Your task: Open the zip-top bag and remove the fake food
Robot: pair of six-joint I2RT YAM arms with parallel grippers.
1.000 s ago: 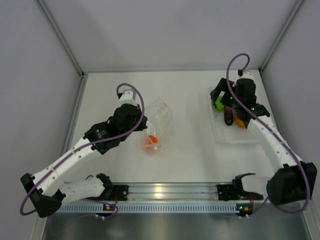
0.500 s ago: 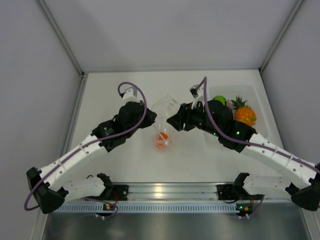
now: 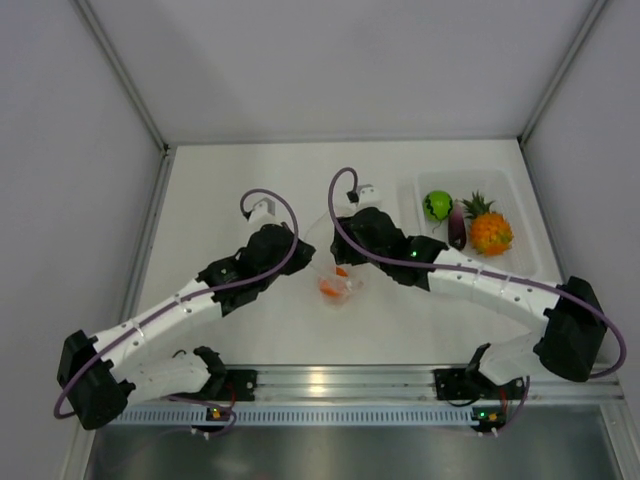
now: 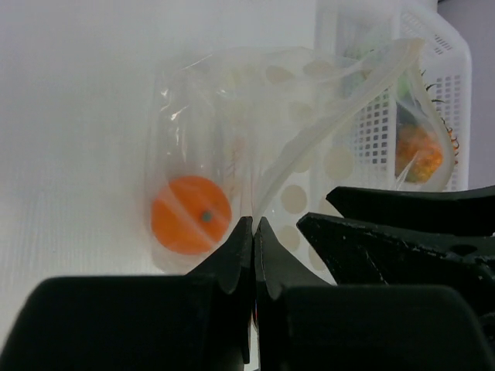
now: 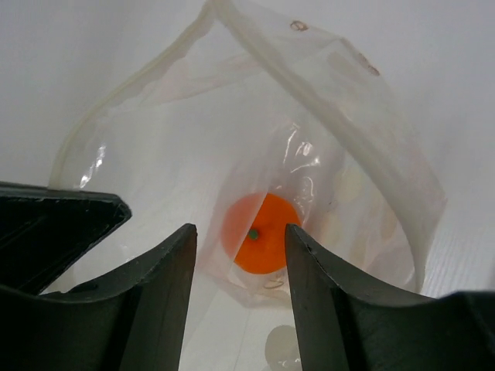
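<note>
1. My left tool (image 4: 253, 226) is clamped tight on the crinkly clear film of the zip-top bag (image 4: 232, 108).
2. My right tool (image 5: 240, 230) stands partly open at the bag's mouth, gripping nothing.
3. The bag sits mid-bench (image 3: 220, 190) between both tools, with the smooth round small orange (image 4: 190, 214) inside.
4. The green ball (image 3: 437, 205), purple eggplant (image 3: 457, 227) and knobbly pineapple (image 3: 490, 232) lie in the rigid tray (image 3: 505, 262).

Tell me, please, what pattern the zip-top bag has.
The zip-top bag has white dots; best in left wrist view.
</note>
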